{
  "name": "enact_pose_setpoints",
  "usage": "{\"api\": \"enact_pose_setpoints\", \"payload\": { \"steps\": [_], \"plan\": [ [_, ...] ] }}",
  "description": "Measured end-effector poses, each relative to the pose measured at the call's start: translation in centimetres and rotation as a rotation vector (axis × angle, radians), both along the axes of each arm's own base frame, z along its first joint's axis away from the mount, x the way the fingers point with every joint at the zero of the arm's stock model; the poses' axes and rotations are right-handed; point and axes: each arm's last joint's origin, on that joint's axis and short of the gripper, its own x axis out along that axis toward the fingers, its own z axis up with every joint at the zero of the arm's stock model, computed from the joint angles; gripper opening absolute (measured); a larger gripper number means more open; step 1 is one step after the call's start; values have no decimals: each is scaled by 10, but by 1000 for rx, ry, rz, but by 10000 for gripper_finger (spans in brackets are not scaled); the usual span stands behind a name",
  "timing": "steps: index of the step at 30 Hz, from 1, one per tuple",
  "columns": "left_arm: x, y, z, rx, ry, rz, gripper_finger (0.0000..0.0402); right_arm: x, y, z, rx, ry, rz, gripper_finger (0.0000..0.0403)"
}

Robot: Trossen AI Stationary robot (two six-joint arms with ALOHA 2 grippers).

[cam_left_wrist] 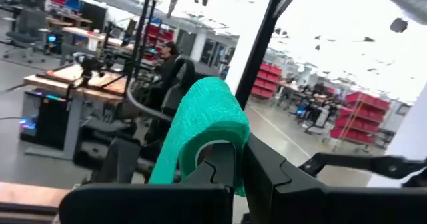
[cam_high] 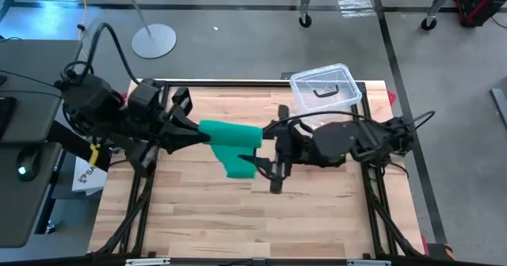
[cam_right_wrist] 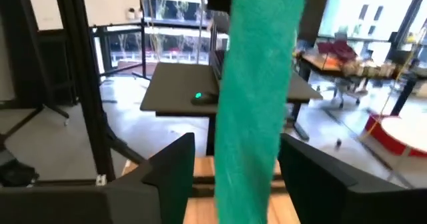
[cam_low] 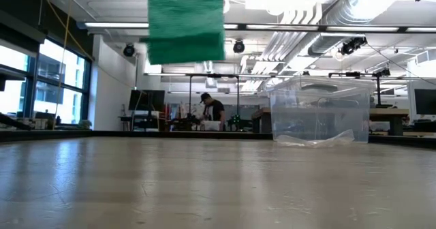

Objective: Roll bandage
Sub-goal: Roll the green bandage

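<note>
The green bandage (cam_high: 231, 135) is held above the table's middle. It is partly wound onto my left gripper (cam_high: 196, 131), which is shut on it and reaches in level from the table's left. A free strip (cam_right_wrist: 257, 84) hangs down from the wound part. Its lower end (cam_low: 185, 24) is well clear of the tabletop. My right gripper (cam_high: 265, 171) comes in from the right and is open. Its two fingers (cam_right_wrist: 175, 174) stand on either side of the hanging strip. My left gripper has the bandage's wound end (cam_left_wrist: 212, 121) between its shut fingers, and the cloth loops over one fingertip (cam_left_wrist: 221, 159) in more than one layer. The fingers lie level and point toward the table's right. The bandage is lifted clear, and its free strip hangs down.
A clear plastic box (cam_high: 325, 88) with a black handle stands at the table's far right, and also shows in the low view (cam_low: 320, 113). The wooden tabletop (cam_high: 238, 218) lies bare under the bandage. A person stands far behind the table.
</note>
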Motion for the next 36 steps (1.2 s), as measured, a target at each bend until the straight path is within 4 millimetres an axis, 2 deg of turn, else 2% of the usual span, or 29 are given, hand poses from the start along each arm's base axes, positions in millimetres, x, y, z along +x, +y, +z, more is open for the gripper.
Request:
{"api": "enact_pose_setpoints", "payload": {
  "steps": [4,8,9,14,21,28,32,36],
  "plan": [
    [0,-1,0,-10,2,-12,7,9,-3,2,10,-56,6,141],
    [0,-1,0,-7,1,-31,7,10,-6,6,6,-90,40,34],
    [0,-1,0,-10,-3,-37,7,10,-6,5,-14,-87,35,18],
    [0,-2,2,-21,-20,-68,7,9,-10,5,-61,-73,-88,7],
    [0,-2,-1,-65,25,-77,7,1,-12,9,-218,-40,-240,1],
    [1,-3,-9,-118,116,-85,7,-33,-3,36,-429,-50,-388,1],
    [2,-2,-18,-146,222,-77,7,-58,2,60,-528,-122,-411,0],
    [2,1,-26,-179,303,-55,7,-73,8,74,-613,-176,-419,0]
  ]
}}
